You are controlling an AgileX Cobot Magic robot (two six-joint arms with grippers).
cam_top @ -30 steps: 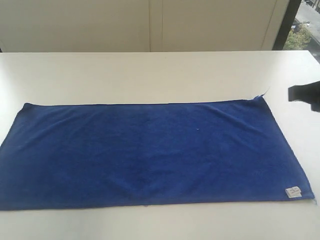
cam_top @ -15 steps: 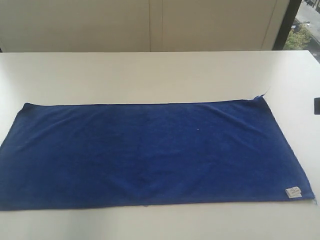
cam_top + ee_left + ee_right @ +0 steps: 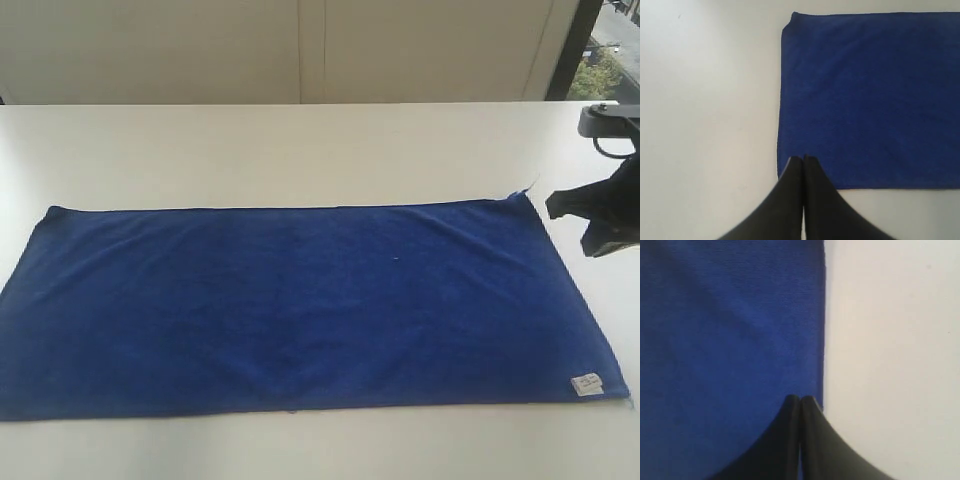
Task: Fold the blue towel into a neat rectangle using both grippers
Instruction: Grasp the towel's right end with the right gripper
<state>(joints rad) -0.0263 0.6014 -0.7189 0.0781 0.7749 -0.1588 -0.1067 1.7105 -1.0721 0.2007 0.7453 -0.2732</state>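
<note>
The right gripper (image 3: 556, 206) has re-entered at 2 o'clock of the towel (image 3: 300, 305), closed and empty. The left gripper (image 3: 803, 159), closed and empty, is high above the table. The towel lies flat, unfolded, on the table (image 3: 300, 150).

Closed left end effector (image 3: 803, 160) high above white table, not touching blue towel (image 3: 870, 100)

A white desk (image 3: 300, 150) fills most of the frame, matte and evenly lit by soft daylight. Across the top, behind it, runs a pale cream wall (image 3: 150, 50) of flat panels with thin vertical seams. At the upper right a dark frame (image 3: 574, 50) borders a window (image 3: 615, 55) showing green foliage outside.
</note>
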